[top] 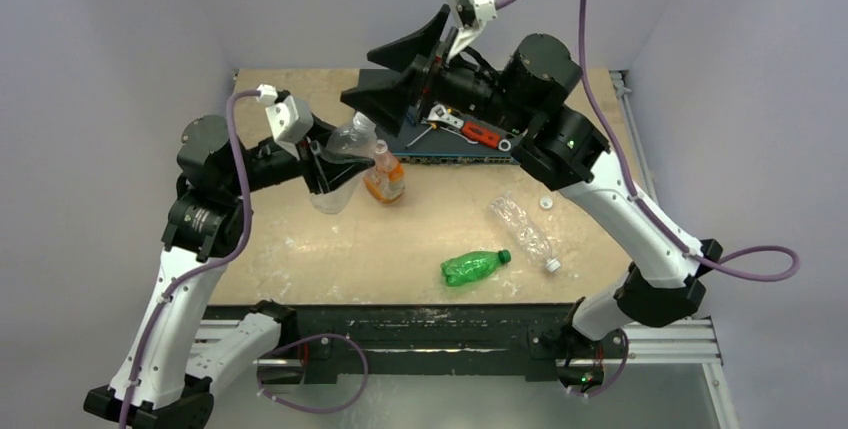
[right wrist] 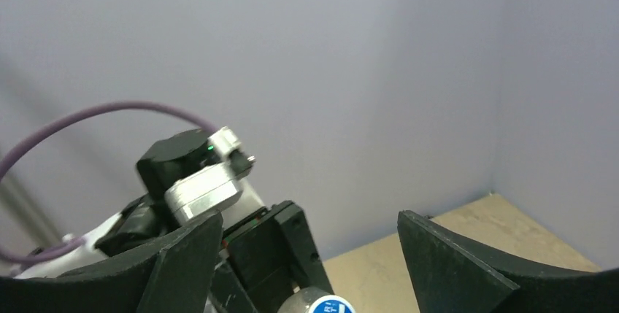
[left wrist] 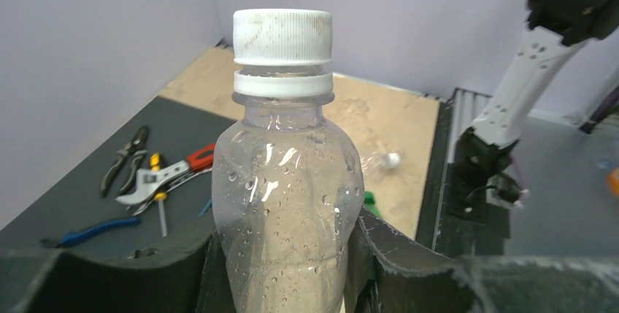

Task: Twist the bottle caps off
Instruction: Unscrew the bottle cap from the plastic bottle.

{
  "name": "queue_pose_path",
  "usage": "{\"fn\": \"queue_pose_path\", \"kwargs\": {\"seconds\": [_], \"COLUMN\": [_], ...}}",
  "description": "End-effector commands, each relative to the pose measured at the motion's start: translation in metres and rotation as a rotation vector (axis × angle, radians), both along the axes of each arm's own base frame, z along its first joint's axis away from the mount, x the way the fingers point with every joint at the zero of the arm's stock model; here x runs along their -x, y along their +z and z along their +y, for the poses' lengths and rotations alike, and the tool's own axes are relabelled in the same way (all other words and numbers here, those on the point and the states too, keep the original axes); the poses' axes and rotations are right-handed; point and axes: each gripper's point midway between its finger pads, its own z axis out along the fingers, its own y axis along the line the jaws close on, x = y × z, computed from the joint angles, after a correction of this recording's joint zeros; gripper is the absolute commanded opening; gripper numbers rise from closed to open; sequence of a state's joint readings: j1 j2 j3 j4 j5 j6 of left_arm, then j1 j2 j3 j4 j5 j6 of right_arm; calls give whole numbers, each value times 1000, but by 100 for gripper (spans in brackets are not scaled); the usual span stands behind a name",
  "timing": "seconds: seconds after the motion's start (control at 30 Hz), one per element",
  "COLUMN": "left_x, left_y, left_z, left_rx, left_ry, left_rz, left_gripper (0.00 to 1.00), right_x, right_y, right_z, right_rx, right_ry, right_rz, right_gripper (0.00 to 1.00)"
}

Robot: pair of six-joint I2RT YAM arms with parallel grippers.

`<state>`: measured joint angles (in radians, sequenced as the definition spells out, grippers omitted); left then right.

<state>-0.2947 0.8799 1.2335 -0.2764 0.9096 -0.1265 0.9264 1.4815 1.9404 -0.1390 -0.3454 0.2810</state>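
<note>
My left gripper [top: 335, 164] is shut on a clear crinkled bottle [left wrist: 285, 203] and holds it upright above the table. The bottle's white ribbed cap [left wrist: 282, 36] sits on its neck. My right gripper [top: 372, 77] is open and hangs over that bottle; in the right wrist view its jaws stand wide apart [right wrist: 310, 222], with the cap's bluish top [right wrist: 327, 304] just below them. The squat orange-label bottle [top: 385, 179] stands beside the held one. A green bottle [top: 472, 267] and a second clear bottle [top: 525, 232] lie on the table. A loose white cap [top: 546, 203] lies near them.
A dark mat [top: 400, 144] at the back of the table holds pliers, a wrench and other tools [left wrist: 157, 174]. The table's right edge has a metal rail [top: 625, 99]. Walls close in the back and both sides.
</note>
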Motion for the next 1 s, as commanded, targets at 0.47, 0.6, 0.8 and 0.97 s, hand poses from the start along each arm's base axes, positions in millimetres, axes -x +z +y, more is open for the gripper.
{"fn": "queue_pose_path", "kwargs": {"seconds": [0.47, 0.6, 0.8, 0.97], "left_x": [-35, -36, -36, -15], "left_y": [4, 6, 14, 24], "left_z": [30, 30, 30, 15], "left_rx": [-92, -83, -51, 14], "left_ry": [263, 269, 277, 150], "left_rz": [-163, -160, -145, -105], "left_gripper": [0, 0, 0, 0], "right_x": [-38, -37, -37, -27], "right_y": [-50, -57, -72, -74], "right_z": [17, 20, 25, 26], "right_rx": [97, 116, 138, 117], "right_ry": [-140, -124, -110, -61], "right_rz": [228, 241, 263, 237], "right_gripper": [61, 48, 28, 3]}}
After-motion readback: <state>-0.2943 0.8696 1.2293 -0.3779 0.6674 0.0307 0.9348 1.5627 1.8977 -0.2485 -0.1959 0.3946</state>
